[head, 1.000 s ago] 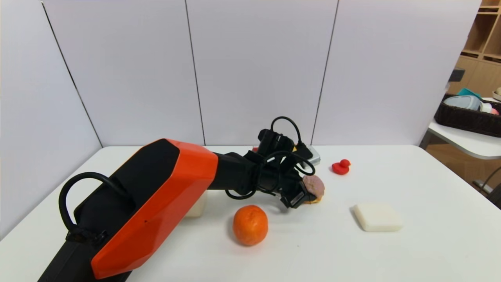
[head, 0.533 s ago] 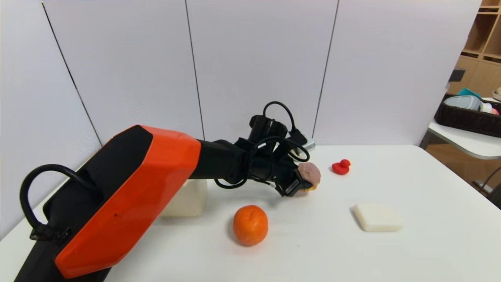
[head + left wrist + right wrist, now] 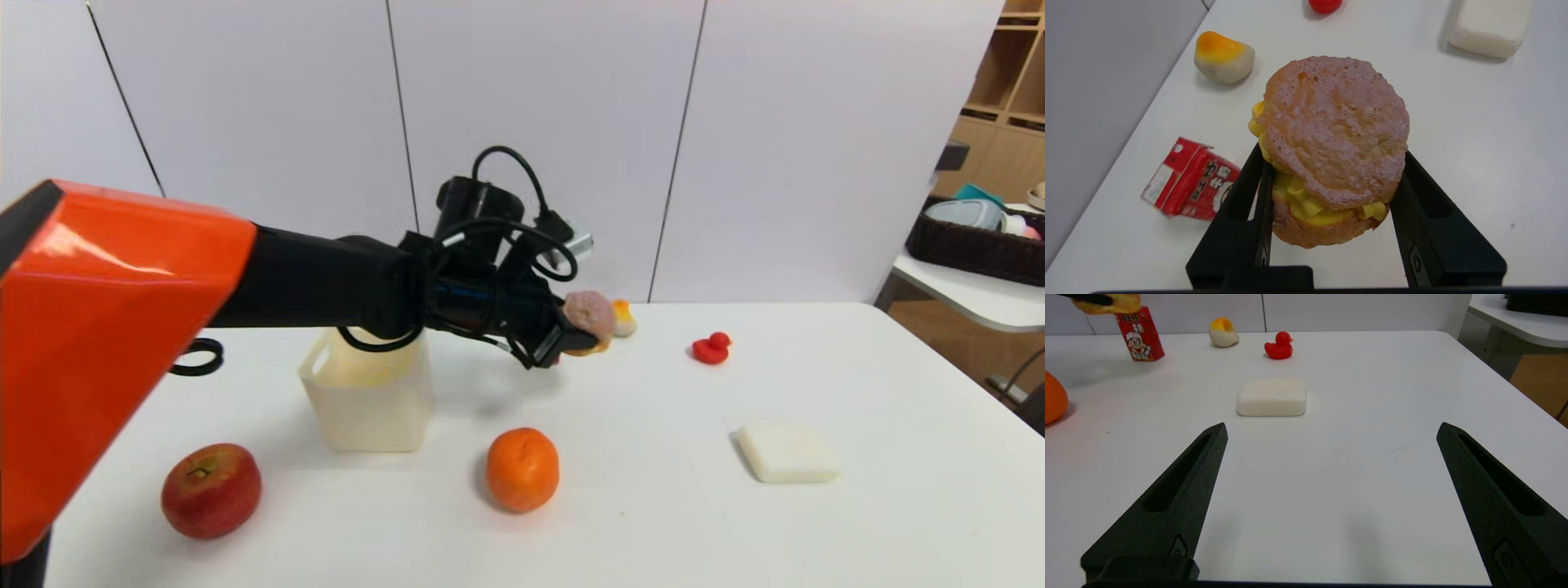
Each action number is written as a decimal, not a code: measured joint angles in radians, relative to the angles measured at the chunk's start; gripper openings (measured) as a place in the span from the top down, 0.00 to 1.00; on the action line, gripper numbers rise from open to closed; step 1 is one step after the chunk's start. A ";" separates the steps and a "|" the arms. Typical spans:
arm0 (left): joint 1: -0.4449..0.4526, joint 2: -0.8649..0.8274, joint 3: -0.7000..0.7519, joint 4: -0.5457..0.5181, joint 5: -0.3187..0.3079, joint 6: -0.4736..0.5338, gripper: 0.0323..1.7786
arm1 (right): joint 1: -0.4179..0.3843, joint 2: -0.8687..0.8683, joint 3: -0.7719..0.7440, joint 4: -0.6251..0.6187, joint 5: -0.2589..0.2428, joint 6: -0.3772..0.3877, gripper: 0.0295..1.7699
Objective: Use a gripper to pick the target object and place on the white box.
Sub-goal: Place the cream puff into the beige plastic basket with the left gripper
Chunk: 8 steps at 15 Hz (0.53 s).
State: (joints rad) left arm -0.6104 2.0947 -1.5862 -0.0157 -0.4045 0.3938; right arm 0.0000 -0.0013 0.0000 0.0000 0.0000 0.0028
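My left end effector [image 3: 571, 343] is clamped on the pastry [image 3: 589, 314], carrying it above the counter [image 3: 653, 506]; next I swing left over the white box [image 3: 367, 404] and release.

There's the cream puff [image 3: 589, 315], pink-dusted top and yellow filling, pinched at its sides in the left pincer [image 3: 563, 343] and hanging clear above the surface. The white box [image 3: 367, 400], cream, open-topped and upright, sits at its eight o'clock, well apart.
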 joint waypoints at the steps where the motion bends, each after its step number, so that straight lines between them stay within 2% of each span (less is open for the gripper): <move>1: 0.023 -0.041 0.030 0.010 0.001 0.001 0.54 | 0.000 0.000 0.000 0.000 0.000 0.000 0.00; 8: 0.234 -0.291 0.211 0.043 0.003 0.003 0.54 | 0.000 0.000 0.000 0.000 0.000 0.000 0.00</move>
State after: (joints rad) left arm -0.3762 1.8036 -1.3749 0.0274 -0.4011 0.3964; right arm 0.0000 -0.0013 0.0000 0.0000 0.0000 0.0028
